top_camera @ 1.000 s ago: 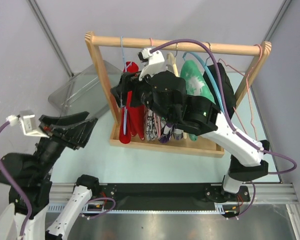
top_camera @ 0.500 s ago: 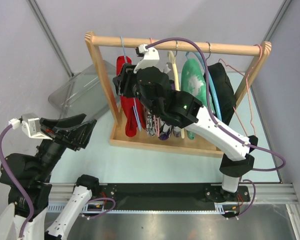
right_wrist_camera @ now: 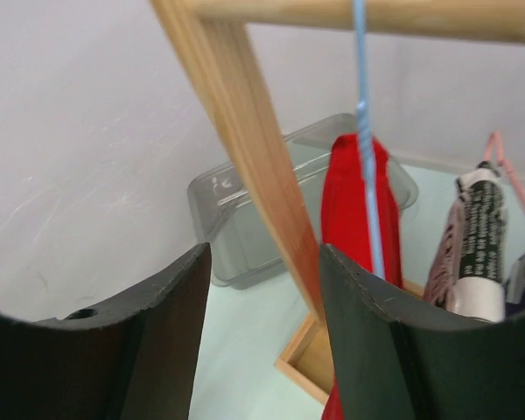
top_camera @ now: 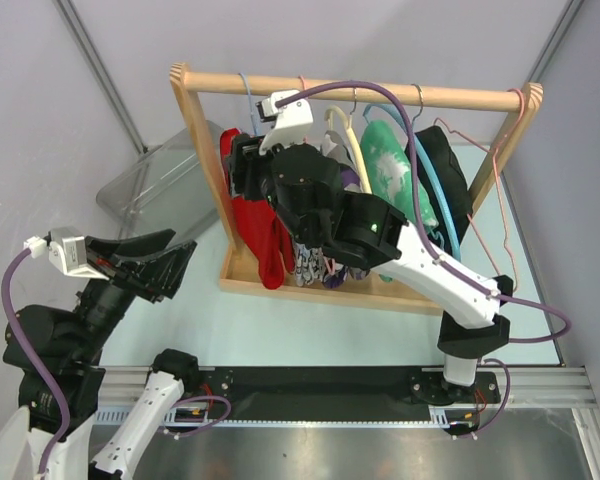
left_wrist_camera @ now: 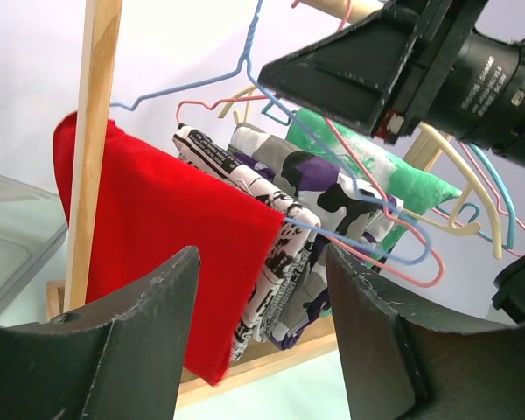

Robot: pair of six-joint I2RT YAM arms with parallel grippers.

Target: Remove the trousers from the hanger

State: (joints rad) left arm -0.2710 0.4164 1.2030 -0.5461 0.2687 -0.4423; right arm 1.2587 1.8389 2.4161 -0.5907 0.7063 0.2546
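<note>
Though half-hidden overhead, red trousers (left_wrist_camera: 157,236) show left-wrist | left gripper (left_wrist_camera: 261,262), right gripper (right_wrist_camera: 264,254) agape

Pale lilac walls (top_camera: 380,40), mint-green tabletop (top_camera: 280,330), clear plastic bin (top_camera: 150,185), grey corner struts (top_camera: 101,72)

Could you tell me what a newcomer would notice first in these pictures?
The bright red garment folded over a blue hanger at the left end of the wooden rack stands out first. The right gripper hangs open by that hanger, and a clear bin sits beside the rack's left post.
</note>
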